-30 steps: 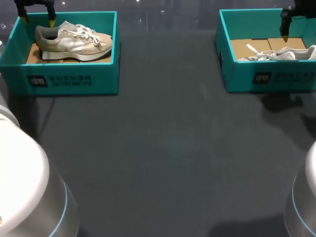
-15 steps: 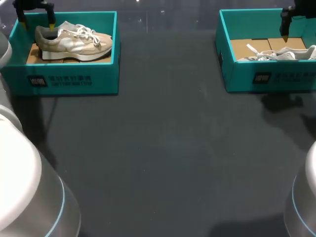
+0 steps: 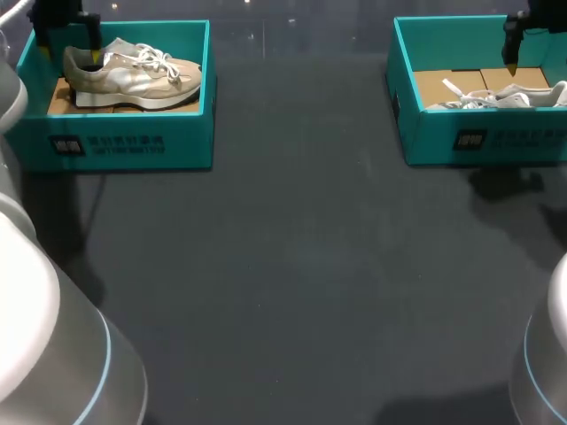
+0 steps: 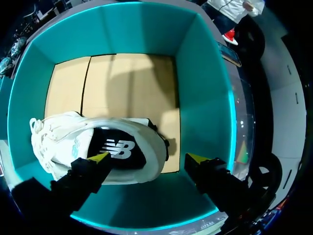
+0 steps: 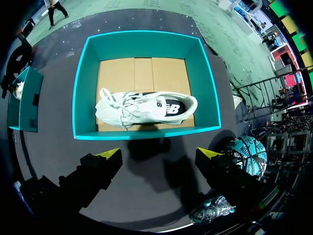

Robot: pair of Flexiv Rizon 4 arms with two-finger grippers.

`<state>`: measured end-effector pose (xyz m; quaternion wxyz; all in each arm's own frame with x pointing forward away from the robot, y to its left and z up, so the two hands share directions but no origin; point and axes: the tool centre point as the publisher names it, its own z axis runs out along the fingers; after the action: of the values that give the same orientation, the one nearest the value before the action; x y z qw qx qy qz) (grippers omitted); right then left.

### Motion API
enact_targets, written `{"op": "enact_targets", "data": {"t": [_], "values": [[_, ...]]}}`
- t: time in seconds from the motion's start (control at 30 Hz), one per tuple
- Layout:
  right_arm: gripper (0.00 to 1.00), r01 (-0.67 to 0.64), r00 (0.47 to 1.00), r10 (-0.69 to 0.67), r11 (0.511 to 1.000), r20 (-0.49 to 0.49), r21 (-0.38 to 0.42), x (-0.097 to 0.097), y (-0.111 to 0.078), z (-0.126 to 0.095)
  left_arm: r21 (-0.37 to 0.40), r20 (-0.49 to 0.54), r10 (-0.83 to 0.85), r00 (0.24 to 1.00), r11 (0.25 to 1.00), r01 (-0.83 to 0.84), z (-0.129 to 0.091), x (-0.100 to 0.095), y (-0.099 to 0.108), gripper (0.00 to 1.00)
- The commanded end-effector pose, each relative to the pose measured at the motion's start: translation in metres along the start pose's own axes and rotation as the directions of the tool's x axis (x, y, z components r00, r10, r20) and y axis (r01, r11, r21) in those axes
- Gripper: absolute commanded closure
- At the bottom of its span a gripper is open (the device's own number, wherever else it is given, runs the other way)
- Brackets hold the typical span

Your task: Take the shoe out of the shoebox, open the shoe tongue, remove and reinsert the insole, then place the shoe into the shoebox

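Shoe [image 4: 93, 142], white with a white logo on a black insole, lies in the teal left shoebox [image 3: 124, 146] at the table's [image 3: 292, 266] far left corner. Its heel is under the left gripper [image 4: 149, 159], whose fingers are spread wide, one tip over the insole. Right gripper [image 5: 159, 154], equally wide, holds nothing; the right shoebox [image 5: 80, 83] with a second shoe [image 5: 146, 107] lies ahead of it at the far right corner. White print on both box fronts is too small to read.
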<state>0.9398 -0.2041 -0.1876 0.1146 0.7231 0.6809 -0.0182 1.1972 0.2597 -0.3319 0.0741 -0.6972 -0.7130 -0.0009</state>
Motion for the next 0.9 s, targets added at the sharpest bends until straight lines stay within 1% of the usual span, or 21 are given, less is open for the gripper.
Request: {"op": "enact_targets", "data": {"t": [0.03, 0.33, 0.6, 0.83, 0.9], "values": [[0.00, 0.000, 1.000, 0.000, 1.000, 0.000, -0.001, 0.000, 0.000, 0.000, 0.045, -0.004, -0.003, 1.000, 0.999, 0.003, 0.008, 0.001, 0.012, 0.03], [0.00, 0.000, 1.000, 0.000, 1.000, 0.000, -0.001, 0.000, 0.000, 0.000, 0.034, -0.017, -0.022, 1.000, 0.999, 0.022, 0.023, 0.005, 0.003, 0.11], [0.00, 0.000, 1.000, 0.000, 1.000, 0.000, -0.001, 0.000, 0.000, 0.000, 0.030, -0.017, -0.036, 0.999, 0.999, 0.037, 0.031, 0.009, 0.000, 0.19], [0.00, 0.000, 1.000, 0.000, 1.000, 0.000, -0.001, 0.000, 0.000, 0.000, 0.026, -0.023, -0.044, 0.999, 0.999, 0.045, 0.037, 0.008, 0.001, 0.24], [0.00, 0.000, 1.000, 0.000, 1.000, 0.000, -0.001, 0.000, 0.000, 0.000, 0.025, -0.027, -0.046, 0.999, 0.999, 0.047, 0.038, 0.008, 0.001, 0.29]]}}
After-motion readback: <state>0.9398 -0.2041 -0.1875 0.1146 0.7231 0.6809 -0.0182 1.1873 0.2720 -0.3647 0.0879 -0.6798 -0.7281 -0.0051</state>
